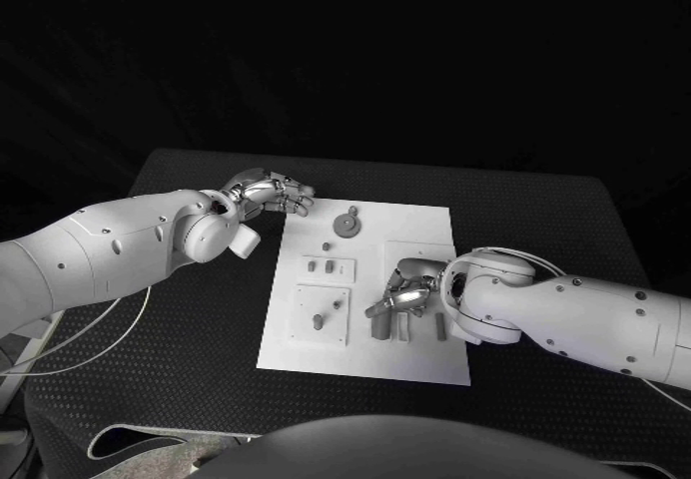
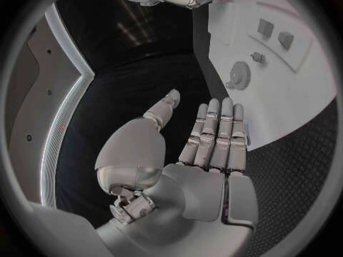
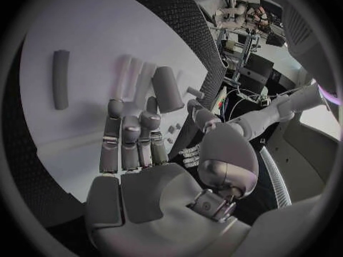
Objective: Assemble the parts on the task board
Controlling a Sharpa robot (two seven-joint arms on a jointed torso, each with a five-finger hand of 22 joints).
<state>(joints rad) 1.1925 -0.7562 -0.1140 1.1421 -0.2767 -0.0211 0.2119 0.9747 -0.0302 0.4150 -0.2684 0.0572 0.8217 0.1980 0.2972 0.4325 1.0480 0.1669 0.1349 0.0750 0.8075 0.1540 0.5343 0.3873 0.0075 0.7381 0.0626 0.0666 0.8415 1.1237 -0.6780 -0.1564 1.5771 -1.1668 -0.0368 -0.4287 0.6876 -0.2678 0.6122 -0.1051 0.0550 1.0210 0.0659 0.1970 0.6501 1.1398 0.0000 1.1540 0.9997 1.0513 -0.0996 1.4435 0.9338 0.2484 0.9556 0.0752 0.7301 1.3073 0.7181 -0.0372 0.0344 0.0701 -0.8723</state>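
The white task board (image 1: 417,225) lies mid-table with grey parts on it. A round toothed part (image 1: 347,224) (image 2: 239,74) sits near its far edge, and small pegs (image 1: 317,321) stand in raised plates on its left half. My right hand (image 1: 407,289) (image 3: 136,137) is low over the board's right half with its fingers curled down. A short grey cylinder (image 3: 168,88) (image 1: 381,327) lies there, below my thumb and fingertips; I cannot tell whether they grip it. My left hand (image 1: 268,193) (image 2: 207,148) hovers off the board's far-left corner, holding nothing, fingers straight.
Two more long grey parts (image 1: 404,329) (image 1: 440,327) lie beside the cylinder, one of them seen apart on the board as a long bar (image 3: 60,79). Black table mat (image 1: 188,329) surrounds the board on all sides.
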